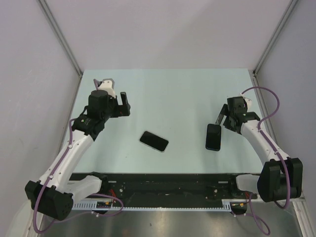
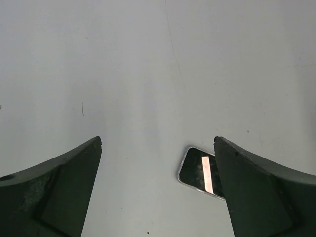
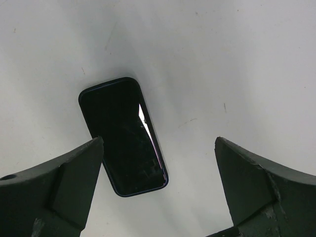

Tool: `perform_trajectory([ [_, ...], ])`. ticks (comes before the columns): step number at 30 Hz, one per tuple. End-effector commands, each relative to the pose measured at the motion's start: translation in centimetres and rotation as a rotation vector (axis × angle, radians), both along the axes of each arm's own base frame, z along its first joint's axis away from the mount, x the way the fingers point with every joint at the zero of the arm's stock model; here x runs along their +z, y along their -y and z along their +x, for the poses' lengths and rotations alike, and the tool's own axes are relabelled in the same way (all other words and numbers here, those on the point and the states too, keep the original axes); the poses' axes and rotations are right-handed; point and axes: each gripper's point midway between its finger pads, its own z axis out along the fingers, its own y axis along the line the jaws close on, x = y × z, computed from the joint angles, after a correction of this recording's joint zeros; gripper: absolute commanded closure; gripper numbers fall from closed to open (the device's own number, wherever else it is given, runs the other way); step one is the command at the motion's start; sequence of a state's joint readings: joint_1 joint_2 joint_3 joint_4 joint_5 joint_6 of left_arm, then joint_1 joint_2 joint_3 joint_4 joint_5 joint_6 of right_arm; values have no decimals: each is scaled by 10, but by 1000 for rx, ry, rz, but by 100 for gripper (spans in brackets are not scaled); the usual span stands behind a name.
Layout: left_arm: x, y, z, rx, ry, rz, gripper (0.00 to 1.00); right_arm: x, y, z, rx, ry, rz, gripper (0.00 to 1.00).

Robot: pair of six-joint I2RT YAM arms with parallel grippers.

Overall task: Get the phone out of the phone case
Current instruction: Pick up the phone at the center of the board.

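Phone (image 1: pixel 154 141) lying mid-surface (image 1: pixel 173 94), well apart from case (image 1: pixel 213 137); case lying just beside right tool (image 1: pixel 222 121); left tool (image 1: pixel 125 104), right tool both hanging released, empty.

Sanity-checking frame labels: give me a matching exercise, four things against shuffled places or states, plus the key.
Things:
A. left end effector
B. right end effector
C. silver-rimmed black phone
D. blue-rimmed black phone case

Places or states:
1. lying flat on the right side of the pale green table
2. open, close to the case
3. lying flat near the table's middle
4. open, over the table's left side, holding nothing

Pairs: A-4, B-2, C-3, D-1
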State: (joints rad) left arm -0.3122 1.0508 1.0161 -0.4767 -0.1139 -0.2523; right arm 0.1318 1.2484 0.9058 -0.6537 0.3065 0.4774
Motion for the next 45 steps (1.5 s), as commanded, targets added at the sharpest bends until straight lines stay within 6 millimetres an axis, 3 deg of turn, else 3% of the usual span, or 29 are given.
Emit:
perform_trajectory([
  [1,24,-3,3,4,69,20,0,17,-2,13,8,62,-15,0],
  [9,20,-13,3,33,54,74,0,22,-8,13,33,83,7,0],
  [19,2,-2,-1,-5,14,27,0,11,-35,24,125,81,78,0],
  [25,-4,5,1,-16,-7,-4,0,-26,-42,25,157,-37,88,0],
  [28,-7,7,0,-23,-25,-12,0,-50,-44,14,161,-138,79,0],
  [31,-10,8,1,-22,-34,-16,0,-64,-69,3,299,-181,122,0],
  [35,-11,11,2,-29,-47,-22,0,-76,-76,-4,311,-207,132,0],
  [45,-9,12,1,-35,-50,-26,0,-88,-58,-14,267,-256,99,0],
])
